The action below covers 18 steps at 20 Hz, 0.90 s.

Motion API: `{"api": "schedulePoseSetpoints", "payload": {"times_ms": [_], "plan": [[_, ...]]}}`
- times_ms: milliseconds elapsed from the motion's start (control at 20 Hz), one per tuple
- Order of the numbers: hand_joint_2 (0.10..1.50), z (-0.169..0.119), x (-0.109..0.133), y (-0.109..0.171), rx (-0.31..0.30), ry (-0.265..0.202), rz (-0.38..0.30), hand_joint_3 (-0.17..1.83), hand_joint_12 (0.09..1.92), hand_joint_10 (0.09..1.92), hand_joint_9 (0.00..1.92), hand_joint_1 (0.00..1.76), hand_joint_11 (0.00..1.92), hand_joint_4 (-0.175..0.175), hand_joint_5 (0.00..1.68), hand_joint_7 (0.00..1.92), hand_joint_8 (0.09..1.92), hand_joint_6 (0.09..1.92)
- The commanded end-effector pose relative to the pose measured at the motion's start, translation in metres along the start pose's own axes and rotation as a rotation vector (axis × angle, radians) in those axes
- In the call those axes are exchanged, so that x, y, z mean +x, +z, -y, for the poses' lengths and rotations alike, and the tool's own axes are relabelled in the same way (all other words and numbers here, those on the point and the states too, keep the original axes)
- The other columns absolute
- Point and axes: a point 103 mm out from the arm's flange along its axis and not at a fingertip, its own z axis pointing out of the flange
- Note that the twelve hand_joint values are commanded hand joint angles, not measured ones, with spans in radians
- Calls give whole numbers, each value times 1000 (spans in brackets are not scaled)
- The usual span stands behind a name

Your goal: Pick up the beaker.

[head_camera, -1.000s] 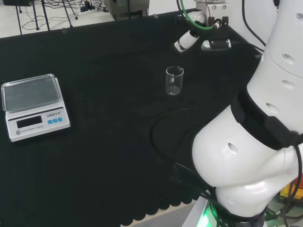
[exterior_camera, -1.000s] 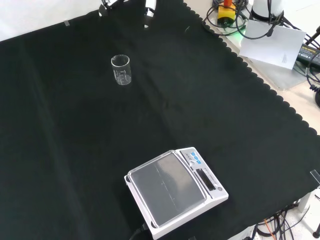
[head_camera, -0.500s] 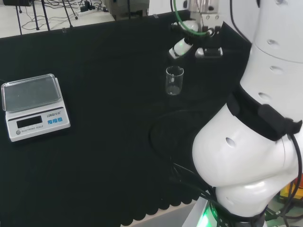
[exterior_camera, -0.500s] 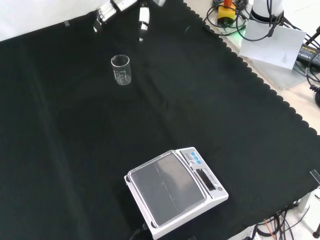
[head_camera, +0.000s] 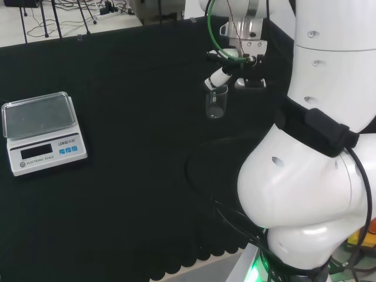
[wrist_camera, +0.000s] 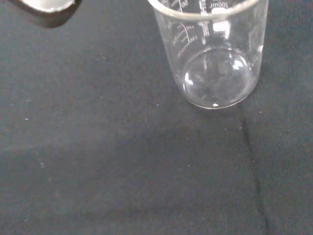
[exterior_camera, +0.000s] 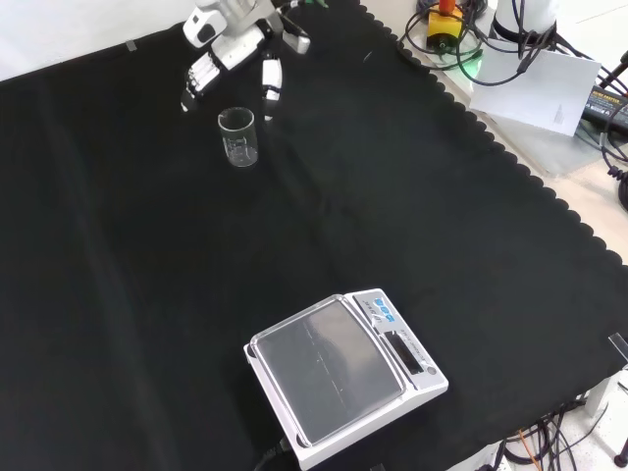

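A: While the beaker point(exterior_camera: 238, 136) stands upright on the black cloth point(exterior_camera: 147, 294), where is the hand point(exterior_camera: 233, 48)?

B: The front view places it just above the beaker, at the view's top. Its fingers point(exterior_camera: 269, 82) are spread and fairly straight, pointing down on either side of the rim. They hold nothing.

A: Is there contact?

B: None can be confirmed. In the head view one fingertip point(head_camera: 212, 80) overlaps the rim of the beaker point(head_camera: 215, 101), but the front view shows the fingers apart from the glass.

A: What does the beaker contain?

B: The wrist view shows the beaker point(wrist_camera: 211, 54) clear and empty, with white graduation marks on its wall.

A: Anything else on the cloth?

B: A scale point(exterior_camera: 343, 375) sits well apart from the beaker, near the front view's lower edge; in the head view the scale point(head_camera: 42, 132) is at far left.
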Motion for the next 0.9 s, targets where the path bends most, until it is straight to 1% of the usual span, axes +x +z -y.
{"api": "schedulePoseSetpoints", "payload": {"times_ms": [50, 250, 450, 650, 700, 750, 800, 850, 900], "plan": [[729, -20, -12, 26, 32, -7, -35, 187, 763, 723, 0, 688, 0, 63, 0, 0, 249, 87], [730, -25, -17, 38, 58, 6, -39, 185, 759, 721, 0, 688, 0, 64, 0, 0, 248, 87], [732, -29, -19, 46, 70, 7, -42, 184, 755, 720, 0, 691, 0, 64, 0, 0, 247, 87], [741, -35, -18, 52, 79, 11, -38, 185, 751, 720, 0, 714, 0, 63, 0, 0, 252, 87], [746, -38, -10, 55, 80, 18, -20, 187, 769, 734, 0, 727, 0, 63, 0, 0, 270, 87], [750, -40, -7, 57, 78, 18, -19, 189, 800, 757, 0, 741, 0, 64, 0, 0, 294, 87], [757, -40, -7, 57, 73, 18, -20, 196, 877, 786, 14, 763, 0, 64, 0, 10, 330, 87], [765, -40, -9, 56, 67, 19, -22, 207, 1030, 818, 53, 797, 0, 63, 12, 30, 375, 87], [766, -40, -12, 54, 60, 20, -24, 248, 1217, 844, 126, 839, 6, 61, 56, 41, 463, 87]]}}
